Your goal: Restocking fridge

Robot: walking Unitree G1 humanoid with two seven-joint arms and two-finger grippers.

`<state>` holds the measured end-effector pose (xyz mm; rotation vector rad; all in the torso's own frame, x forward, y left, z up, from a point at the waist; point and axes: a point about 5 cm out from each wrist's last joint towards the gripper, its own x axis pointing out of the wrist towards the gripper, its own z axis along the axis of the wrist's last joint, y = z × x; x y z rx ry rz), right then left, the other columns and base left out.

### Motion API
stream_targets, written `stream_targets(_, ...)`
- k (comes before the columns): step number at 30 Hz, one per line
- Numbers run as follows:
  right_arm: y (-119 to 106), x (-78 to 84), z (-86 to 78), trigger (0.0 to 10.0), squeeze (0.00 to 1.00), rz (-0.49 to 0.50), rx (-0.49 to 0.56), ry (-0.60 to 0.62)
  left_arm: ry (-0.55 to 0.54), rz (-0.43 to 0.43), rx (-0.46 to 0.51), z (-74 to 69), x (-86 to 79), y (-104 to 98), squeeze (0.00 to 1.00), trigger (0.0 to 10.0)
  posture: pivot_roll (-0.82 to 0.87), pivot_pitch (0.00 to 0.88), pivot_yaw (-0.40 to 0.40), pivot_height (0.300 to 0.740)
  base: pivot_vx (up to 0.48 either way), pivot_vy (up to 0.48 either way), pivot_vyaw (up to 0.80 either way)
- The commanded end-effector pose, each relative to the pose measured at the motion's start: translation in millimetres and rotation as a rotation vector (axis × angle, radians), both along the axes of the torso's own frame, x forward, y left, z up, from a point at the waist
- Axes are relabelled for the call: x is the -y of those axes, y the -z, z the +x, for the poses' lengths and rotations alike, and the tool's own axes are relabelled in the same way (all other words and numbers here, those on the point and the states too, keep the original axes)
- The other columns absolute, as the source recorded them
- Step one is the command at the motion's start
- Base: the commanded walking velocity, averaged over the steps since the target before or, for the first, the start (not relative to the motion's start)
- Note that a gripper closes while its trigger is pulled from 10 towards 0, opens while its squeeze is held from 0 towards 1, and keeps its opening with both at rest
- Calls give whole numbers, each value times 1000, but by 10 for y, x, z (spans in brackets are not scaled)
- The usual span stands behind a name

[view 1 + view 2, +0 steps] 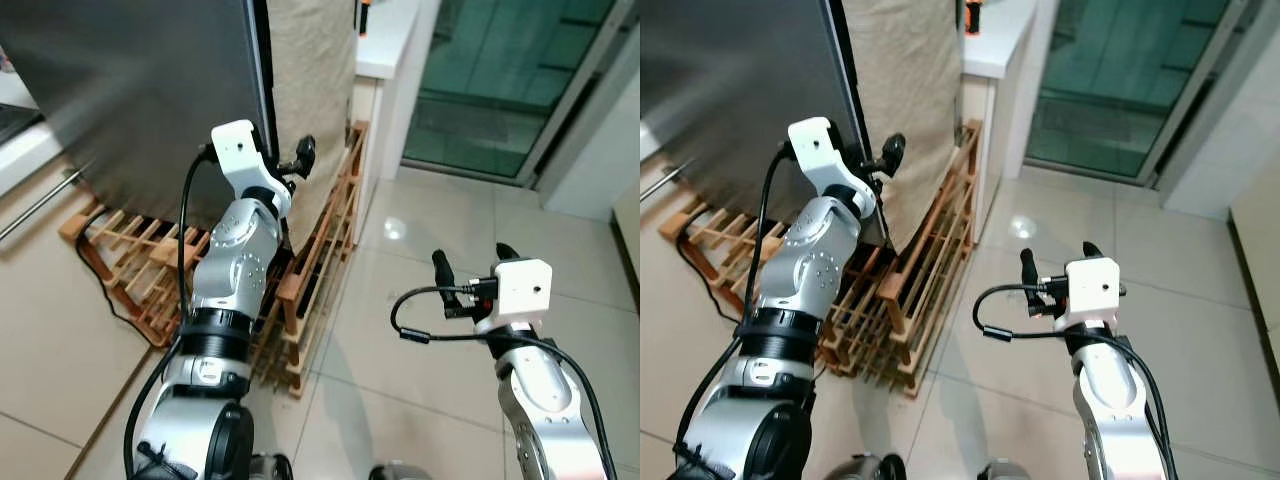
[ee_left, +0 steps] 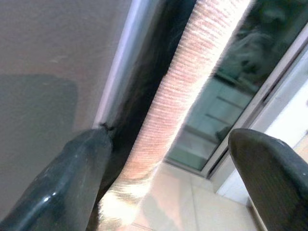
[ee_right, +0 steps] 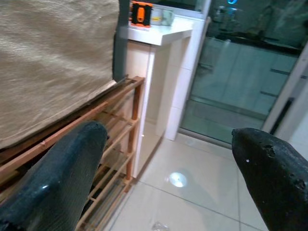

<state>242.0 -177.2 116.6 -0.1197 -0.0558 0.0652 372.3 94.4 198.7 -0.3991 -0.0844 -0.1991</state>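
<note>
The fridge's grey steel door (image 1: 140,90) fills the upper left, and its dark right edge (image 2: 144,82) runs past my left gripper. That left gripper (image 1: 285,165) is raised at this edge and open. One finger (image 2: 72,178) rests against the door's edge, and the other finger (image 2: 269,168) stands free on the side of the beige cloth. My right gripper (image 1: 472,257) hovers open above the tiled floor to the right, holding nothing. No food items show.
A beige cloth (image 1: 310,70) hangs right of the door over a wooden slatted rack (image 1: 320,250). A black cable (image 1: 95,270) hangs by the rack. A white counter (image 3: 159,33) carries an orange object (image 3: 141,13). Glass sliding doors (image 1: 500,80) stand behind.
</note>
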Motion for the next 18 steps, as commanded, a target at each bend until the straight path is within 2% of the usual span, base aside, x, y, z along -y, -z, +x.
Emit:
stream_targets(1,-5,30,-7,10000,0,-13,-4,13,45,15,48,20,117,-97,0,10000,-234,68,51,740,0,0,0)
stream_targets(7,-8,49,-22,10000,0,-18,-2,21,31,71,84,53,148,-97,0,10000,-240,67,53,740,0,0,0)
stream_targets(11,-10,53,-16,10000,0,-19,-1,24,31,76,85,70,164,-74,0,10000,-236,68,50,740,0,0,0)
stream_targets(15,-3,23,5,10000,0,-20,-3,13,118,51,123,93,406,-141,0,10000,-237,68,49,740,0,0,0)
stream_targets(16,-2,14,16,10000,0,-17,-2,14,215,29,141,67,586,-168,0,10000,-235,68,49,740,0,0,0)
stream_targets(18,-2,11,19,10000,0,-16,-2,14,249,23,144,55,646,-170,0,10000,-235,68,49,740,0,0,0)
